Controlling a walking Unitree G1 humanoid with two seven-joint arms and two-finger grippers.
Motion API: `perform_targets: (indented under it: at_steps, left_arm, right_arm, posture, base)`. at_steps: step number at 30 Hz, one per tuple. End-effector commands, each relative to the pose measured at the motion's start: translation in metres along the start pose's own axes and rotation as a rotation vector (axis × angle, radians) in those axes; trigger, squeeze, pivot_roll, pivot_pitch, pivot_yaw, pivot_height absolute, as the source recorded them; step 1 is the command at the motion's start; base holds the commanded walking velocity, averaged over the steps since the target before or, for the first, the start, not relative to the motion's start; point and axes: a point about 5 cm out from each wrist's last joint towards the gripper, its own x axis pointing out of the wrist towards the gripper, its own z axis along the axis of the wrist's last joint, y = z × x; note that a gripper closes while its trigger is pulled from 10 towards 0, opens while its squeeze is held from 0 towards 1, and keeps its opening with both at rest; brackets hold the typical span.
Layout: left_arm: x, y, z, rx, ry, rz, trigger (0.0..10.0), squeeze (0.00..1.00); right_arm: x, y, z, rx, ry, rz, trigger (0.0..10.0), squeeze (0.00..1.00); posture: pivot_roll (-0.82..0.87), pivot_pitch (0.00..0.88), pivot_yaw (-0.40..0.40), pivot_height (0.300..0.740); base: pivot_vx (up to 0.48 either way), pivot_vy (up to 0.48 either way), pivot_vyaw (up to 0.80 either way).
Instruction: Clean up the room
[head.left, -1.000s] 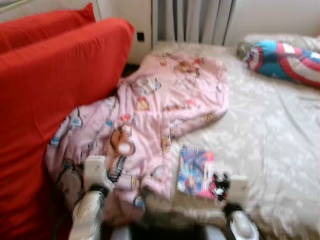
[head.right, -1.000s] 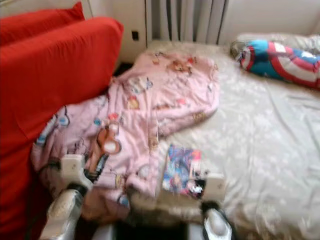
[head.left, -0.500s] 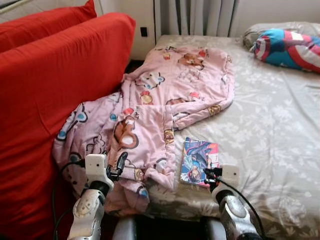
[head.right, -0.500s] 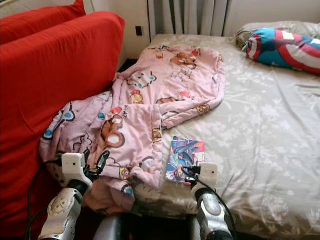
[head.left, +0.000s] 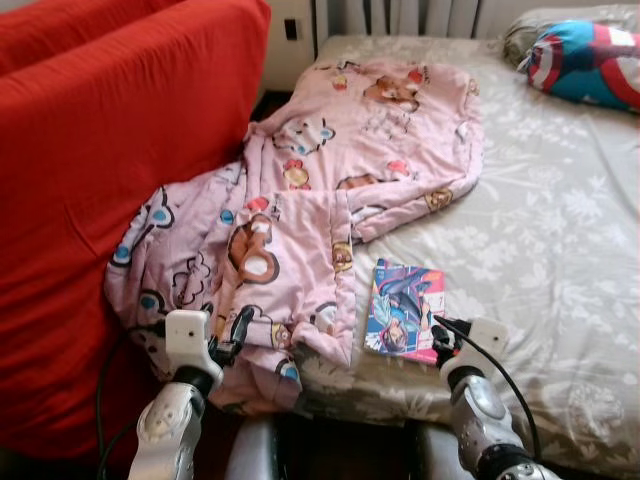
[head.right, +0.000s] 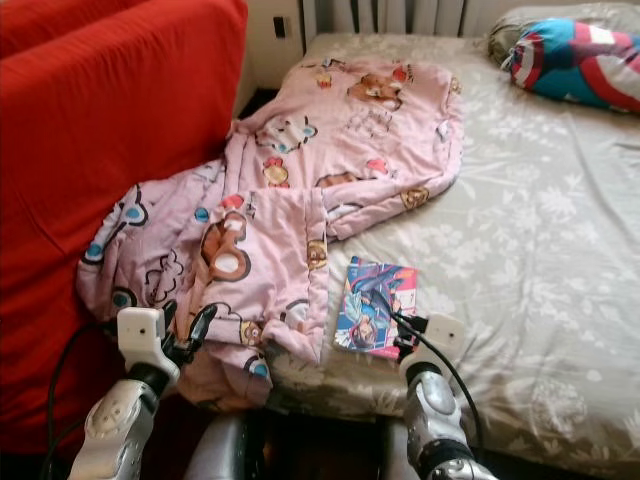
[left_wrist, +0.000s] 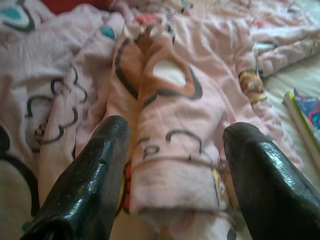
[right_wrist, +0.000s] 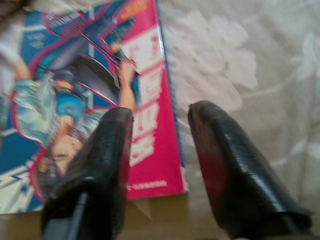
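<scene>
A pink cartoon-print blanket (head.left: 330, 170) lies crumpled across the left half of the bed, one end hanging over the front edge. A colourful comic book (head.left: 403, 308) lies flat on the beige flowered sheet (head.left: 560, 230), just right of the blanket. My left gripper (head.left: 238, 330) is open at the blanket's overhanging edge; in the left wrist view a fold of blanket (left_wrist: 170, 150) sits between its spread fingers (left_wrist: 95, 165). My right gripper (head.left: 441, 338) is open at the book's near right corner, and the book's cover (right_wrist: 75, 100) lies under its fingers (right_wrist: 225, 155).
A tall red sofa back (head.left: 100, 150) stands close along the left, touching the blanket. A red, white and blue shield-print pillow (head.left: 585, 60) lies at the bed's far right. Curtains (head.left: 400, 12) and a wall socket (head.left: 291, 28) are beyond the bed's head.
The view has sharpened and tipped downward, so the scene sits closer. My right gripper has come forward to the book's corner. The left gripper stays by the blanket's edge.
</scene>
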Motion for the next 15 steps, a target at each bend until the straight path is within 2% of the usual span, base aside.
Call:
perform_targets:
  at_steps: [1,2,6,15]
  left_arm:
    - [-0.003,0.003,0.001,0.009,0.002,0.002,10.0,0.0]
    - [-0.007,0.004,0.0,0.011,0.011,0.005,10.0,0.0]
    - [-0.013,0.005,0.0,0.012,0.021,0.008,10.0,0.0]
    - [-0.02,0.007,0.003,0.019,0.037,0.014,10.0,0.0]
  right_arm:
    - [-0.003,-0.003,-0.008,0.014,0.031,-0.017,10.0,0.28]
    - [-0.004,-0.009,-0.01,0.045,0.038,-0.032,10.0,0.0]
    - [-0.005,-0.009,-0.013,0.094,0.054,-0.018,10.0,0.0]
    - [-0.005,0.0,-0.017,0.131,0.071,0.037,10.0,0.0]
  posture:
    - [0.14,0.204,0.079,0.608]
    - [0.15,0.214,0.081,0.608]
    - [0.15,0.225,0.083,0.608]
    - [0.17,0.241,0.09,0.608]
  base:
    - [0.0,0.0,0.0]
    - [0.0,0.0,0.0]
    - [0.0,0.0,0.0]
    - [0.0,0.0,0.0]
